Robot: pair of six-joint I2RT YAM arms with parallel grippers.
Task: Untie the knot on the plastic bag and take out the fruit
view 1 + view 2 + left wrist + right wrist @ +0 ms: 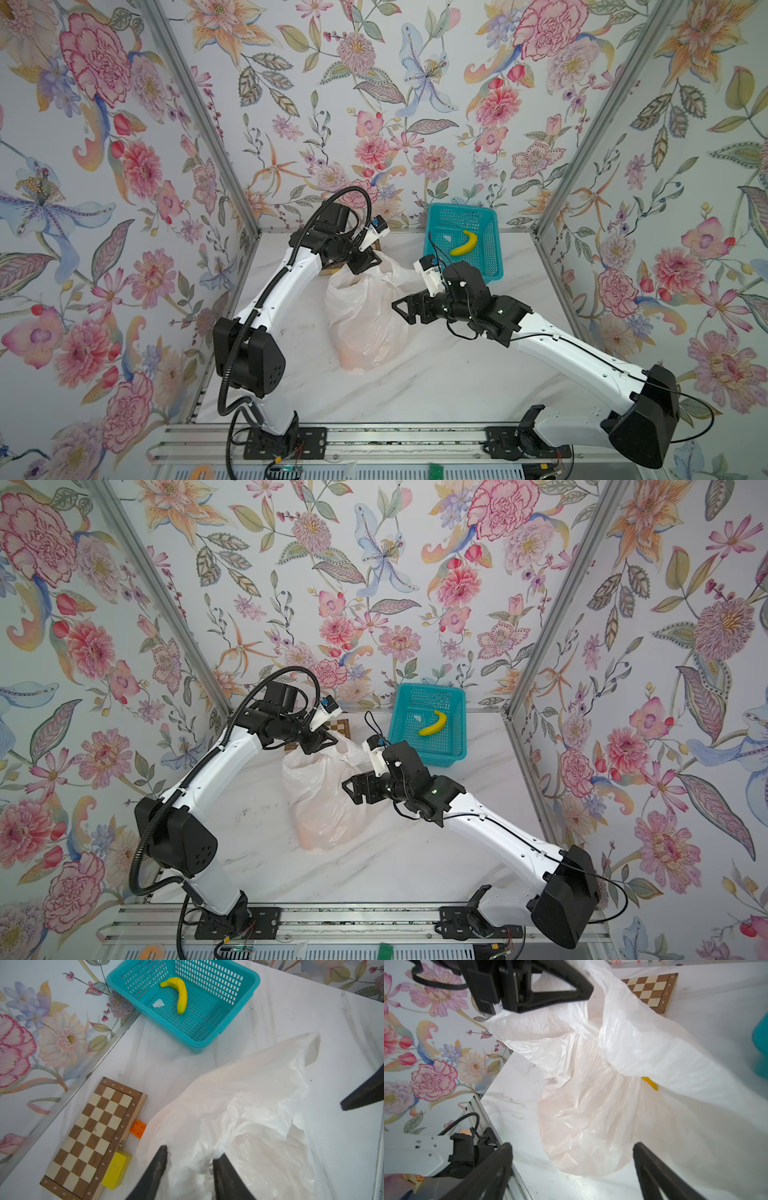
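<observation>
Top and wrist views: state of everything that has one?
plastic bag, upright, handles untied, mouth loose
fruit, inside bag, only orange tint shows
left end effector, partly open, closing on bag plastic
right end effector, open, empty
basket, upright, holds banana
chessboard, closed, flat

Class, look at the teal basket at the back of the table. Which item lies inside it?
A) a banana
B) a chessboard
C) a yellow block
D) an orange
A: a curved yellow banana lies on the mesh floor of the teal basket, next to a small white scrap.
</observation>
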